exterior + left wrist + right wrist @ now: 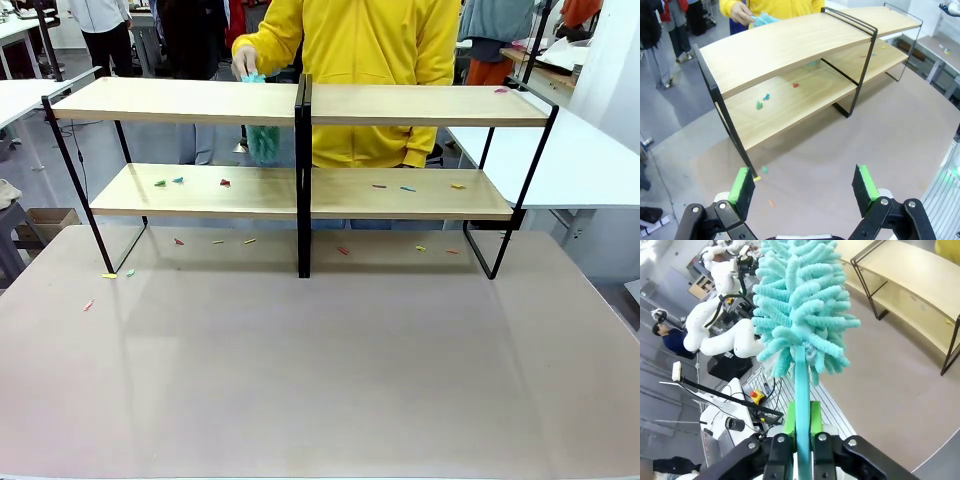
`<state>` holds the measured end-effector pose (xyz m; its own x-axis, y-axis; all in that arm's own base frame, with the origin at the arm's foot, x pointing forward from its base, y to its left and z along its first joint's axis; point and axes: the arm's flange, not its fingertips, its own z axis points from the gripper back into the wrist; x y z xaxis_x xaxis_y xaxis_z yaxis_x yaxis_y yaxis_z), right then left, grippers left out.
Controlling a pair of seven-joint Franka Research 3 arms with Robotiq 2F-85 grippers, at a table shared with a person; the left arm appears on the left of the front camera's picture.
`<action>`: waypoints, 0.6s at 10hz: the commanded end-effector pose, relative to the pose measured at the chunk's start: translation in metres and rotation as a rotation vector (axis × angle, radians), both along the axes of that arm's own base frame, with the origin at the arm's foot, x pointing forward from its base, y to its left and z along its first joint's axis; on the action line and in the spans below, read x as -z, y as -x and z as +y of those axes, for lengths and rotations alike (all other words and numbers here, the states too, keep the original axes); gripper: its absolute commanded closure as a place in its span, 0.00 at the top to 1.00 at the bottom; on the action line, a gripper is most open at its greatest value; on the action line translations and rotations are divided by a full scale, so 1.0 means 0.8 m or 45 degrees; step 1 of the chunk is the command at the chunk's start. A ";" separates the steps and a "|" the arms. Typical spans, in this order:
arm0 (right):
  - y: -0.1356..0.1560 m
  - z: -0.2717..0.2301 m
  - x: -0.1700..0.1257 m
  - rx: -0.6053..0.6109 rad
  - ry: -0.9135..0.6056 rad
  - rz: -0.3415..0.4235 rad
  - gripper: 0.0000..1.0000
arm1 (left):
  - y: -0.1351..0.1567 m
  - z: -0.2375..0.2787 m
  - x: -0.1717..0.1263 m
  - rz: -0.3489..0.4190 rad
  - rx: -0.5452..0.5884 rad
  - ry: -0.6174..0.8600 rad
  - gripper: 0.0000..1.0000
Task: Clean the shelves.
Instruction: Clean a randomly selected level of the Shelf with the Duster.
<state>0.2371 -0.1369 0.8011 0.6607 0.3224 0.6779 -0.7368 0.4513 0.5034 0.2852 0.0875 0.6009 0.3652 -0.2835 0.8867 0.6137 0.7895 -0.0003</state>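
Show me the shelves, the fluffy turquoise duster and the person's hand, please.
shelves [180,100]: front view, on the upper board's left half.
turquoise duster [800,305]: right wrist view, on its fluffy head.
person's hand [245,62]: front view, on the middle of the hand.

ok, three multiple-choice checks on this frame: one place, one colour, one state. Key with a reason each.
1. Where is the person's hand? A) at the far edge of the shelves' top board B) on the lower board C) flat on the table
2. What colour is the duster? A) yellow B) teal C) red
3. How do the left arm's fingers stand? A) shut on a scrap B) shut on the duster C) open, nothing between
Key: 1A, it sits behind the top board; 2B, teal head and handle, clamped in the right arm's fingers; 3C, an empty gap separates them.
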 end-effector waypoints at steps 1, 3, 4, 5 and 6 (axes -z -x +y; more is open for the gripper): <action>-0.007 0.036 0.013 0.110 0.123 -0.045 0.12 | -0.001 0.000 0.001 -0.006 0.016 0.009 1.00; -0.050 0.115 0.028 0.322 0.293 0.018 0.12 | -0.001 0.000 0.001 -0.006 0.016 0.009 1.00; -0.078 0.141 0.043 0.417 0.347 0.088 0.12 | -0.001 0.000 0.001 -0.006 0.016 0.009 1.00; -0.104 0.157 0.059 0.578 0.436 0.112 0.12 | -0.001 0.000 0.001 -0.006 0.016 0.009 1.00; -0.123 0.171 0.072 0.675 0.475 0.078 0.12 | -0.001 0.000 0.001 -0.006 0.016 0.009 1.00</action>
